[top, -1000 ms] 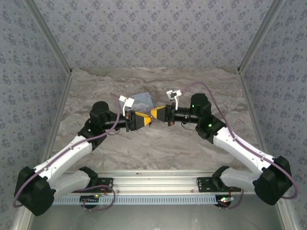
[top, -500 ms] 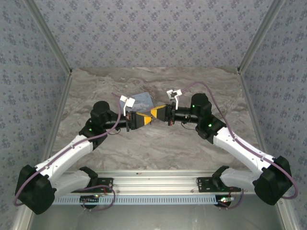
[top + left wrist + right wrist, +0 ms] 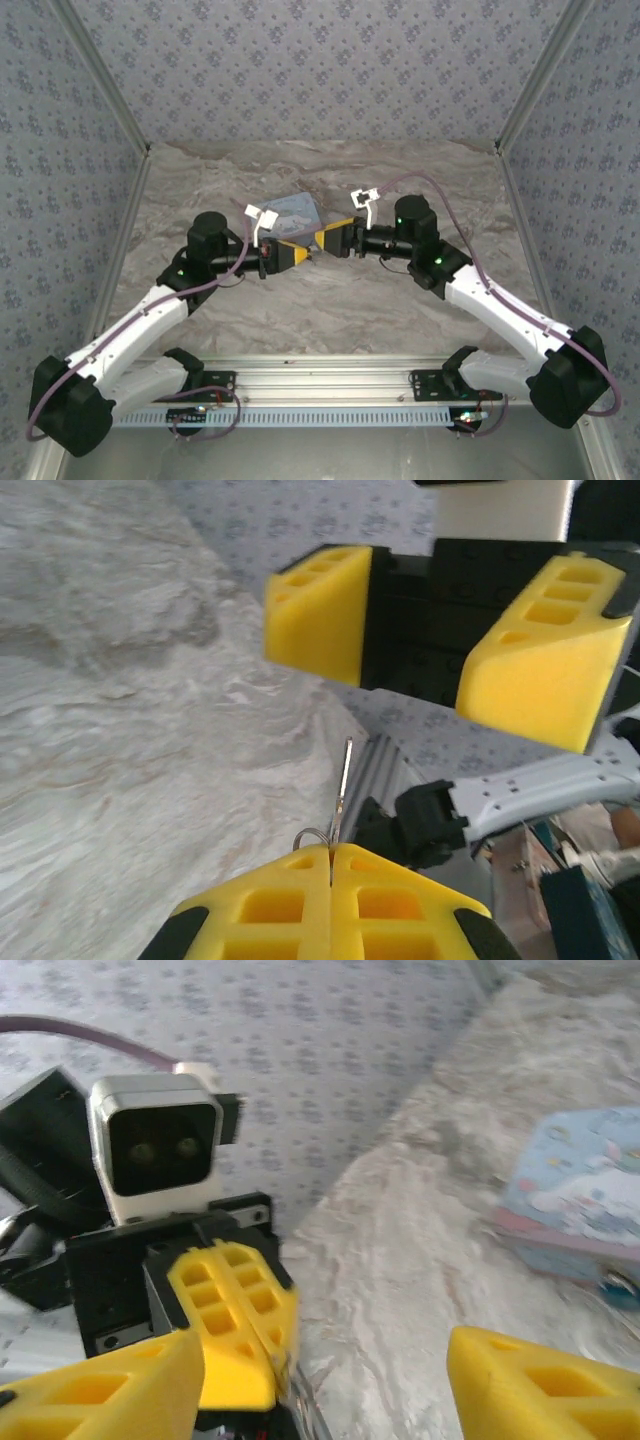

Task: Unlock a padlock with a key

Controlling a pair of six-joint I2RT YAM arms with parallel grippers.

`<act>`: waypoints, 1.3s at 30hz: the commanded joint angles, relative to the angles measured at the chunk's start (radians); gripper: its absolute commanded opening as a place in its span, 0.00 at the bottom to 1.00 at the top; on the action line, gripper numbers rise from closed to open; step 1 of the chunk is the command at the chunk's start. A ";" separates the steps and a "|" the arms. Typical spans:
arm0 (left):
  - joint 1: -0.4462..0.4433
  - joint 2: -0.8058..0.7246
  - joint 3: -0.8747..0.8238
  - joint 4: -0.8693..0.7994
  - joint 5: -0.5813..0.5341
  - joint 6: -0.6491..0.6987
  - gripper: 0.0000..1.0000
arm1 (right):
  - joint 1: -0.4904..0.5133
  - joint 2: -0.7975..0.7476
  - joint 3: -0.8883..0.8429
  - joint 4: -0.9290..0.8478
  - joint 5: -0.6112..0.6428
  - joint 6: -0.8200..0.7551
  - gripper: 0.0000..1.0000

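Observation:
My left gripper [image 3: 297,254] is shut on a thin silver key [image 3: 343,785]. The blade sticks out past the yellow fingertips [image 3: 300,880], with a small wire ring at its base. My right gripper [image 3: 322,238] faces it a short way off and is open, nothing between its yellow fingers [image 3: 320,610]. From the right wrist, the shut left gripper [image 3: 245,1325] sits low and left between those spread fingers [image 3: 540,1385]. A small dark-blue bit [image 3: 618,1288] at the tin's near edge may be the padlock; it is too blurred to tell.
A pale-blue tin with a cartoon lid [image 3: 298,208] lies flat on the marble-patterned table [image 3: 330,310], just behind both grippers. Patterned walls [image 3: 320,70] close in the back and both sides. An aluminium rail [image 3: 320,380] runs along the near edge.
The left gripper has drawn back toward the near left with the key, opening a gap between the two grippers, which were tip to tip. The right gripper has barely shifted.

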 commanded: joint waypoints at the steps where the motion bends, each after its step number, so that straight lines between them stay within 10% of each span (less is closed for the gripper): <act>1: 0.068 -0.026 0.022 -0.123 -0.034 0.047 0.00 | -0.025 0.020 0.078 -0.209 0.183 -0.048 0.71; 13: 0.355 0.062 0.005 -0.238 -0.088 0.127 0.00 | -0.083 0.513 0.402 -0.379 0.351 -0.074 0.69; 20: 0.474 0.147 -0.028 -0.228 -0.303 0.118 0.00 | -0.077 0.794 0.652 -0.418 0.347 -0.094 0.69; 39: 0.325 0.575 0.151 -0.099 -0.441 0.131 0.00 | -0.097 0.904 0.615 -0.376 0.305 -0.086 0.61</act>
